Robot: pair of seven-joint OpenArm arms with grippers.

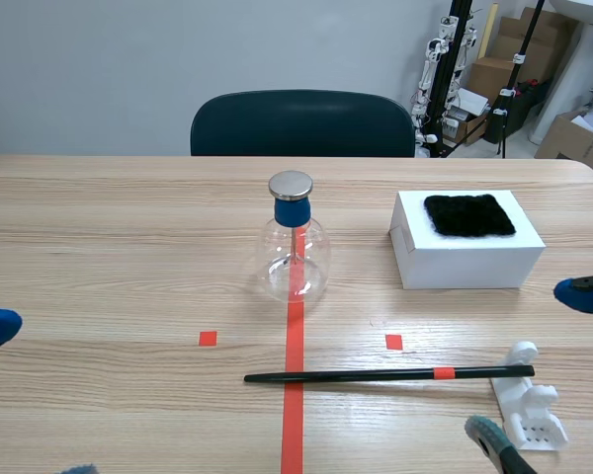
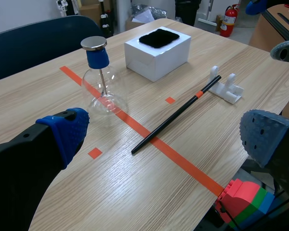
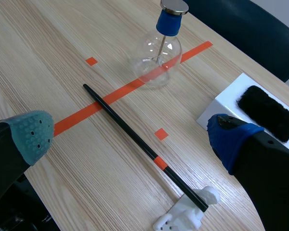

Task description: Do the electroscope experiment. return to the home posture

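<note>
- Scene view: the electroscope, a clear round glass flask with a blue stopper and a metal disc on top, stands upright on the surface, on the far end of the orange tape line.
- The black rod lies across the tape nearer the robot. One end rests on the white stand, the other on the surface.
- The white box with its black fur pad sits to the right of the flask, apart from it.
- Left wrist view: the left gripper is spread wide and holds nothing.
- Right wrist view: the right gripper is likewise spread wide and empty, above the rod without touching it.
- Judgement: the flask looks thin-walled, light, smooth and breakable, so the bulb is a poor place for a hard squeeze. The blue stopper at the neck offers the safer hold.
- The rod seems stiff, slim and light. It would likely roll, so a hold near its orange band, close to the stand, suits it best.
- With everything set down, only homing the arms appears left.
</note>
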